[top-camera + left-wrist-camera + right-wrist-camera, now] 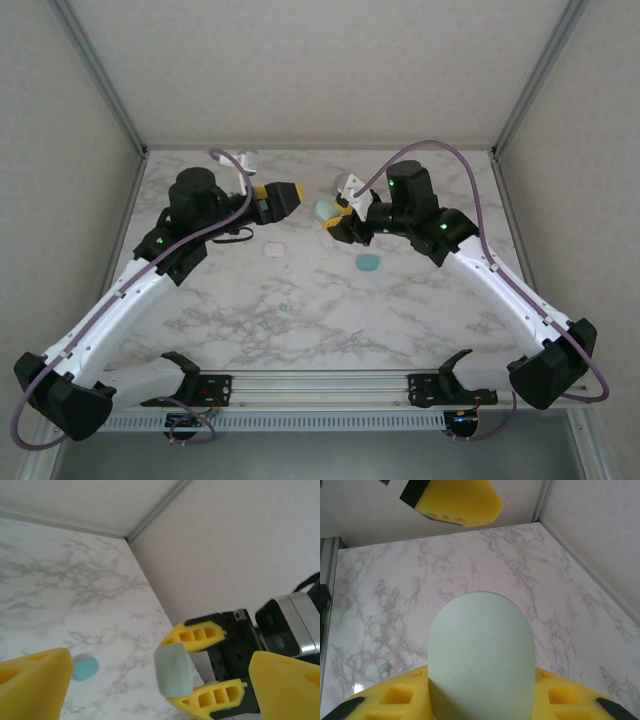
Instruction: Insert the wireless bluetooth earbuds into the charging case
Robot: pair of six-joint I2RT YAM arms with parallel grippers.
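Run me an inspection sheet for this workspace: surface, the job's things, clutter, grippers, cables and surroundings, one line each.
Surface: marble-pattern tabletop, no spills seen.
Job's things: pale green case held off the table; blue case lying on the table; small white item on the table, too small to tell bud from case; tiny pale green bud loose on the table.
Clutter: nothing seen.
Grippers: left gripper open and empty, facing the right gripper, which is shut on the pale green case.
Cables: purple cable along the left arm; another loops over the right arm.
Surroundings: pale walls on three sides.
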